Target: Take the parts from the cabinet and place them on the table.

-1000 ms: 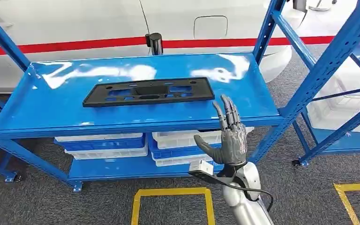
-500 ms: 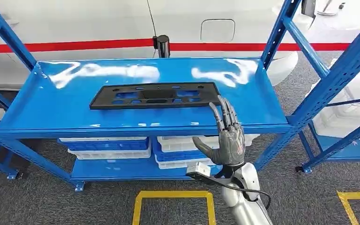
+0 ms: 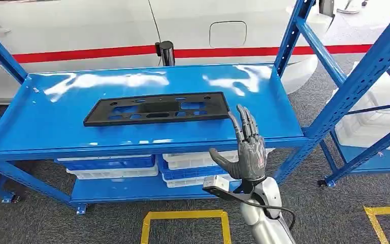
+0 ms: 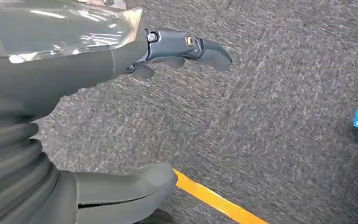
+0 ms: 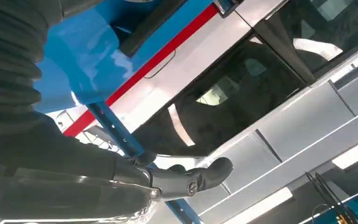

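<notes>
1. A blue metal cabinet (image 3: 40,127) of open shelves stands in front of the robot, with a white vehicle and a red barrier belt behind it.
2. The part (image 3: 156,109), a flat black plate with cut-out slots, lies on the top shelf, near the middle and a little toward the front edge.
3. Its long axis runs side to side across the shelf, roughly parallel to the front edge, with the right end sitting slightly farther back.
4. The right hand (image 3: 246,150) is raised in front of the shelf edge, fingers spread and pointing up, thumb out to the side, holding nothing.
5. From this hand the part lies forward and to the left; the part's right end is the nearest bit, just beyond the fingertips and not touching them.
6. The left hand (image 4: 74,93) hangs low over grey carpet and a yellow floor line (image 4: 214,198), fingers apart and empty.
7. The right hand is by far the nearer one, so the reach probably falls to it, aimed at the plate's right end.
8. White and blue bins (image 3: 117,165) sit on the lower shelf.
</notes>
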Robot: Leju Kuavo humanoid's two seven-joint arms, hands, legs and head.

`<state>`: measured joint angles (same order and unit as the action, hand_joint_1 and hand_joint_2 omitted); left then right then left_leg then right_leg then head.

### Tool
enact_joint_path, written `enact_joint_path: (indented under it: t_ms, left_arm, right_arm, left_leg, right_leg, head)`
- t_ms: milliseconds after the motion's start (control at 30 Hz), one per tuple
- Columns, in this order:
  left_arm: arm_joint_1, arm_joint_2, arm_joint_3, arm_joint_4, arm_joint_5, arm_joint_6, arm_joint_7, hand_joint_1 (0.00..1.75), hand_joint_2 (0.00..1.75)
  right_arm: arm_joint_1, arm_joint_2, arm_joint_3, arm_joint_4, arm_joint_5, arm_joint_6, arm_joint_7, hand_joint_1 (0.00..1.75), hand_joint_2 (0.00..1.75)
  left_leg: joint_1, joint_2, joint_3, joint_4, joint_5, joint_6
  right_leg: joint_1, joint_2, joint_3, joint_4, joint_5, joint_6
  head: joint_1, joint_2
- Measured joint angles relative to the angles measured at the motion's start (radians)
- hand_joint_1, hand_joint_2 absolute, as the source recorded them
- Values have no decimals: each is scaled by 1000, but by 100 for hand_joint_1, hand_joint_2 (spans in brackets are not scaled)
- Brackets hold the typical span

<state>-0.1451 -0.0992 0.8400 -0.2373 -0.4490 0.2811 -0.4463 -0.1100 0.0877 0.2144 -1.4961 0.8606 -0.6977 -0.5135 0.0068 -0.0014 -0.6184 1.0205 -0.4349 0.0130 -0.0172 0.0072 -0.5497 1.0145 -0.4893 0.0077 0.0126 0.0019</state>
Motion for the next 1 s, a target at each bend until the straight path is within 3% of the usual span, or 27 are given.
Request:
enact_joint_path:
  t_ms: [100,133,167,200,267,300,333,367,400,467,500,567,633,667,700,733,800,833,867,900,967,1000]
  left_arm:
    - [0,0,0,0,2,0,-4,0,175]
    - [1,0,0,0,2,0,-5,0,175]
    - [2,-2,0,0,2,0,-5,0,175]
    - [2,-3,0,0,2,0,-6,0,175]
    - [1,-3,0,0,2,-2,-6,0,175]
    - [1,-3,0,0,2,-2,-6,0,175]
    - [2,-3,0,0,2,-2,-6,0,175]
    - [3,-4,0,0,2,-2,-6,0,175]
    - [3,-4,0,0,2,-2,-6,0,175]
    - [3,-5,0,0,6,-2,-5,0,175]
    - [4,-5,0,0,8,-2,-5,0,175]
    - [3,-5,0,0,9,0,-5,0,175]
    - [3,-5,1,0,9,0,-5,0,175]
    - [2,-1,1,-1,10,1,-5,0,175]
    - [2,-5,1,-1,10,1,-6,0,175]
    - [2,-5,1,-1,9,1,-6,0,175]
    - [4,-4,1,-1,10,1,-6,0,175]
    - [5,-4,2,0,10,2,-6,0,175]
    - [8,-4,2,0,11,2,-6,0,175]
    - [8,-3,2,0,11,2,-6,0,175]
    - [8,-3,2,0,11,2,-6,0,175]
    - [8,-2,3,0,11,3,-6,0,175]
  right_arm:
    - [-3,0,3,0,-2,0,5,0,175]
    - [-5,0,5,0,-3,0,5,0,175]
    - [-6,-1,6,-2,-4,0,8,0,175]
    - [-9,-2,7,-2,-5,0,8,0,175]
    - [-10,-3,8,-2,-5,0,8,0,175]
    - [-7,-5,8,-2,-5,0,8,0,175]
    - [-6,-7,8,-2,-5,0,9,0,175]
    - [-6,-8,8,-2,-5,0,10,0,175]
    - [-6,-10,8,-2,-5,0,10,0,175]
    - [-7,-10,10,-2,-6,0,10,0,175]
    - [-9,-11,12,0,-8,0,10,0,175]
    - [-11,-11,16,0,-11,0,10,0,175]
    - [-13,-12,16,1,-15,0,10,0,175]
    - [-16,-11,18,1,-16,0,10,0,175]
    - [-19,-12,19,1,-16,0,9,0,175]
    - [-23,-12,21,1,-16,0,9,0,175]
    - [-24,-12,25,3,-15,0,9,0,175]
    - [-23,-12,25,4,-15,0,9,0,175]
    - [-23,-12,27,6,-18,0,9,0,175]
    - [-23,-12,27,8,-19,0,7,0,175]
    - [-24,-12,30,9,-21,0,6,0,175]
    - [-25,-12,31,9,-21,0,5,0,175]
  left_leg:
    - [-11,-2,-1,-3,-9,11]
    - [-12,-3,11,-14,-7,19]
    - [0,0,32,-33,2,25]
    - [-2,-1,40,-40,2,31]
    - [-5,1,49,-39,-5,40]
    - [-6,-1,52,-39,-10,41]
    - [-6,-2,55,-39,-14,41]
    - [-6,-5,63,-39,-21,40]
    - [-6,-8,73,-38,-28,37]
    - [-6,-10,98,-38,-46,31]
    - [-13,-10,100,-35,-57,24]
    - [-16,-11,104,-32,-70,15]
    - [-11,-8,108,-34,-78,3]
    - [-7,-8,106,-28,-89,-2]
    - [-7,-6,98,2,-102,-9]
    - [-3,-6,63,72,-132,-16]
    - [6,-4,-44,244,-191,-30]
    - [7,-3,-80,289,-195,-32]
    - [10,-2,-103,295,-172,-34]
    - [12,-2,-97,251,-124,-34]
    - [14,-1,-29,68,1,-30]
    - [13,0,1,0,26,-26]
  right_leg:
    - [-6,0,1,-6,-7,16]
    - [-2,0,8,-13,-7,25]
    - [0,-2,2,2,-13,27]
    - [3,-2,-12,41,-29,23]
    - [2,-2,-105,201,-86,11]
    - [1,-2,-160,285,-108,11]
    - [2,-2,-189,321,-109,16]
    - [2,-2,-198,308,-88,26]
    - [1,-2,-176,246,-47,39]
    - [1,-5,-94,54,49,56]
    - [2,-10,-71,-4,73,49]
    - [0,-7,-62,-5,67,25]
    - [5,-6,-61,-6,60,12]
    - [-10,-3,-50,-12,59,5]
    - [-10,-4,-42,-13,53,-4]
    - [-10,-5,-35,-13,47,-12]
    - [-9,-5,-25,-12,36,-17]
    - [-9,-5,-21,-12,32,-16]
    - [-9,-4,-14,-12,26,-14]
    - [-11,-2,-5,-12,19,-12]
    - [-13,-1,20,-13,3,-3]
    - [-13,-1,26,-14,-4,3]
  head:
    - [0,0]
    - [0,0]
    - [2,0]
    - [3,0]
    - [4,0]
    - [5,0]
    - [4,0]
    - [4,0]
    - [5,0]
    - [5,0]
    - [6,0]
    - [3,0]
    - [3,0]
    - [4,0]
    - [2,0]
    - [0,0]
    - [0,0]
    - [-1,0]
    - [0,0]
    - [-1,0]
    - [0,0]
    - [0,0]
